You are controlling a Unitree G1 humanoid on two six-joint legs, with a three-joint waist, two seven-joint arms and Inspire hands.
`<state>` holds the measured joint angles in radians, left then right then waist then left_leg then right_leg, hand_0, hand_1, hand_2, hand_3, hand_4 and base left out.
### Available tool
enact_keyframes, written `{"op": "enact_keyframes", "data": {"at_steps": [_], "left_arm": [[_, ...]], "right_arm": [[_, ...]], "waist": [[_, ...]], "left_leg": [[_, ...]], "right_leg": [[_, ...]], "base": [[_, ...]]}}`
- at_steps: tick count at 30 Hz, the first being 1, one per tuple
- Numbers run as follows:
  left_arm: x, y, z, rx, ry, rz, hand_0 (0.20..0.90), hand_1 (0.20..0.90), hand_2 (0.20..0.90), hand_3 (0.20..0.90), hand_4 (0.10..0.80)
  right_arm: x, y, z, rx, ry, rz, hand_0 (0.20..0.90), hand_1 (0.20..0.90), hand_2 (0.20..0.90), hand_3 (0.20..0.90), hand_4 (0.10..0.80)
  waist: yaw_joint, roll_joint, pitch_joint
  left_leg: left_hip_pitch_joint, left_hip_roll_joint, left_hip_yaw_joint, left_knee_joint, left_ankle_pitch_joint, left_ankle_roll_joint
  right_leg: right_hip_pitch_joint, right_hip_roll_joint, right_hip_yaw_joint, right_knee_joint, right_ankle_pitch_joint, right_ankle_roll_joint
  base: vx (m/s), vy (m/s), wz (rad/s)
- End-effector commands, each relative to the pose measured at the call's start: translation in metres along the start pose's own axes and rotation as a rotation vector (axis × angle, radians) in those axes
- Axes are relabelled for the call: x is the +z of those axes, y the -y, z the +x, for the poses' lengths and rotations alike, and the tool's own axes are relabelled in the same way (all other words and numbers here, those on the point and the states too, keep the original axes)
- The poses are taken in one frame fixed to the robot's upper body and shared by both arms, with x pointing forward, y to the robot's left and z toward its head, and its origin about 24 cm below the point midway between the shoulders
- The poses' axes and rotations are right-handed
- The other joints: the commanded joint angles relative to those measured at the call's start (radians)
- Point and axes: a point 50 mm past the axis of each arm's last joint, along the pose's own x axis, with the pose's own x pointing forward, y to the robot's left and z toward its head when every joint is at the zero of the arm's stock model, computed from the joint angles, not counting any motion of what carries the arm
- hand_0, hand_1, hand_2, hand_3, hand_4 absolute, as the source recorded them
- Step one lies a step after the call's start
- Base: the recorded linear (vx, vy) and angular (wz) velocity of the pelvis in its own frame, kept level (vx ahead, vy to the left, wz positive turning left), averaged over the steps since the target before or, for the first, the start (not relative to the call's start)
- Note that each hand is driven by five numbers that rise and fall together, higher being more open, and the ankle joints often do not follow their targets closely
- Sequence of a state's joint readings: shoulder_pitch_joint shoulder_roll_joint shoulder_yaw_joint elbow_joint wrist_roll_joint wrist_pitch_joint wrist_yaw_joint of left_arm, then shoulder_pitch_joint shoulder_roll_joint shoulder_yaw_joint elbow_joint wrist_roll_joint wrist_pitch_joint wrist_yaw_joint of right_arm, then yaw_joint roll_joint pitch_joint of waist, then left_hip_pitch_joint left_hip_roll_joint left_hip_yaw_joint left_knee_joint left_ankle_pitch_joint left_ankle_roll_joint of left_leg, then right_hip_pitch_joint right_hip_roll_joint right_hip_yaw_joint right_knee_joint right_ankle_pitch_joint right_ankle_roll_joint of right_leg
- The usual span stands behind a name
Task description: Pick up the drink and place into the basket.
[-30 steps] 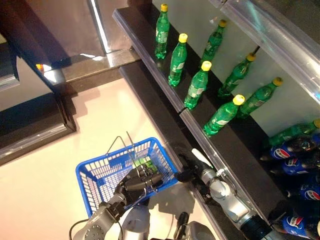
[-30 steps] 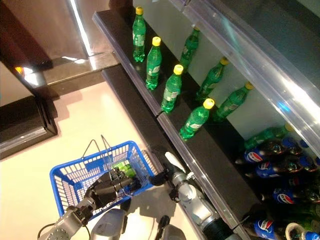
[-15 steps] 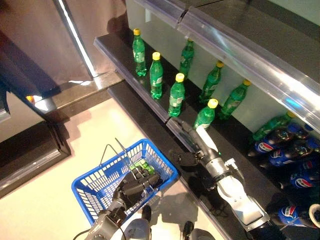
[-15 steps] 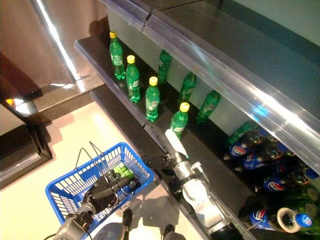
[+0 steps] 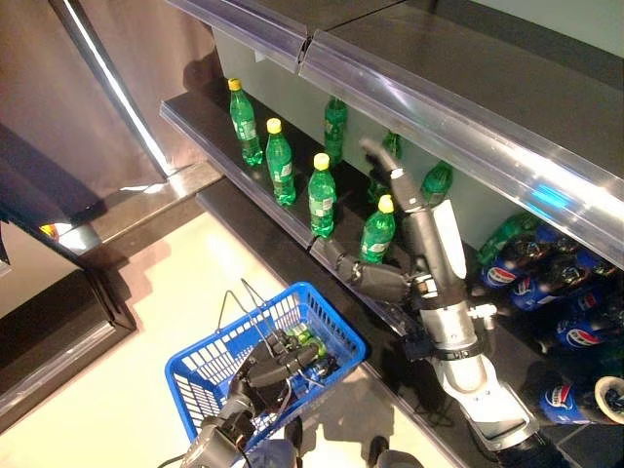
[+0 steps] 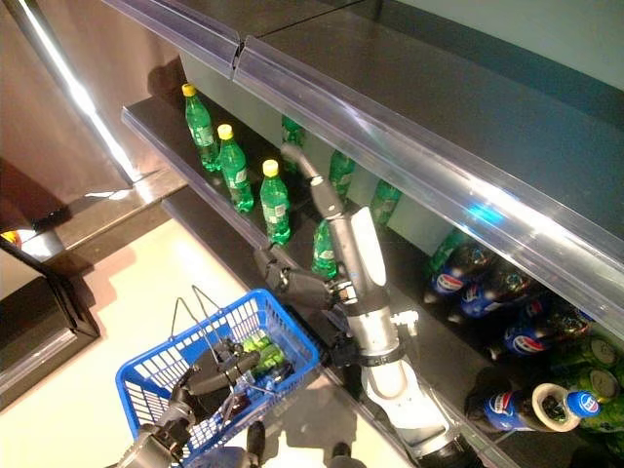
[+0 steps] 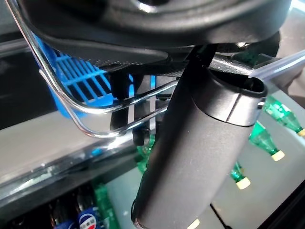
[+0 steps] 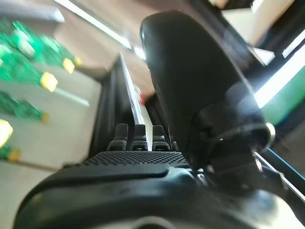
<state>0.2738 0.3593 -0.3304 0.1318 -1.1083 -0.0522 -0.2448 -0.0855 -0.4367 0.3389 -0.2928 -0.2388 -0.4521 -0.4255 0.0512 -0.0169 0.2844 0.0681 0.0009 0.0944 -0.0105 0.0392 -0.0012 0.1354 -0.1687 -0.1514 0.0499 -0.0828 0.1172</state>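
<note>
Left eye view: right hand [image 5: 382,281], fingers spread, holding nothing, beside a green bottle [image 5: 376,230] on the shelf [image 5: 200,125]. Left hand [image 5: 278,365] curled around the blue basket [image 5: 210,363] handle; basket contents partly hidden.

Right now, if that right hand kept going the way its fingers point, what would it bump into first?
Probably the green bottles at the back of the shelf. The open right hand reaches up past the front-row bottle towards a back-row bottle, though depth is unclear.

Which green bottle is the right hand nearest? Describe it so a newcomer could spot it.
On the dark shelf, a front row of yellow-capped green bottles runs diagonally. Take the bottle at that row's near end, beside the right hand; its neighbours stand farther along, clear of the hand.
</note>
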Motion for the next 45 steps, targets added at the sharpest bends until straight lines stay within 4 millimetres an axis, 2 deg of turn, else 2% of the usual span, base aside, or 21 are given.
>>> {"op": "enact_keyframes", "data": {"at_steps": [1,9,19,34,45], "left_arm": [[0.072,0.081,0.015,-0.447,0.484,-0.003,0.3,0.3,0.3,0.2,0.1],[0.073,0.077,0.013,-0.424,0.489,-0.011,0.3,0.3,0.3,0.2,0.1],[0.07,0.073,0.01,-0.415,0.479,-0.007,0.3,0.3,0.3,0.2,0.1],[0.068,0.072,0.01,-0.426,0.437,0.0,0.3,0.3,0.3,0.2,0.1],[0.065,0.071,0.01,-0.411,0.427,0.003,0.3,0.3,0.3,0.2,0.1]], "right_arm": [[0.026,0.01,0.007,-0.145,0.201,0.012,0.9,0.9,0.9,0.9,0.8],[0.004,0.012,-0.001,-0.177,0.02,-0.083,0.9,0.9,0.9,0.9,0.8],[-0.021,0.008,-0.015,-0.09,-0.209,-0.057,0.9,0.9,0.9,0.9,0.8],[-0.022,-0.004,-0.017,0.112,-0.194,-0.069,0.9,0.9,0.9,0.9,0.8],[-0.029,0.007,-0.02,-0.037,-0.257,-0.114,0.9,0.9,0.9,0.9,0.8]], "waist": [[0.017,0.017,-0.184],[0.009,0.02,-0.184],[0.014,0.02,-0.162],[0.033,0.012,-0.152],[0.028,0.011,-0.148]], "left_leg": [[0.018,0.108,-0.017,0.063,-0.044,-0.075],[0.018,0.107,-0.016,0.057,-0.042,-0.075],[0.011,0.1,-0.028,0.053,-0.042,-0.071],[0.011,0.097,-0.038,0.06,-0.047,-0.07],[0.019,0.105,-0.035,0.063,-0.046,-0.071]], "right_leg": [[-0.061,-0.055,0.004,-0.025,0.15,0.021],[-0.069,-0.052,0.006,-0.029,0.154,0.022],[-0.081,-0.064,-0.002,-0.022,0.16,0.03],[-0.079,-0.078,-0.012,-0.017,0.165,0.043],[-0.076,-0.072,-0.007,-0.011,0.165,0.043]], "base": [[0.006,0.007,-0.04],[0.007,0.006,-0.03],[0.005,0.004,-0.01],[0.006,-0.003,0.02],[0.0,0.0,0.0]]}}
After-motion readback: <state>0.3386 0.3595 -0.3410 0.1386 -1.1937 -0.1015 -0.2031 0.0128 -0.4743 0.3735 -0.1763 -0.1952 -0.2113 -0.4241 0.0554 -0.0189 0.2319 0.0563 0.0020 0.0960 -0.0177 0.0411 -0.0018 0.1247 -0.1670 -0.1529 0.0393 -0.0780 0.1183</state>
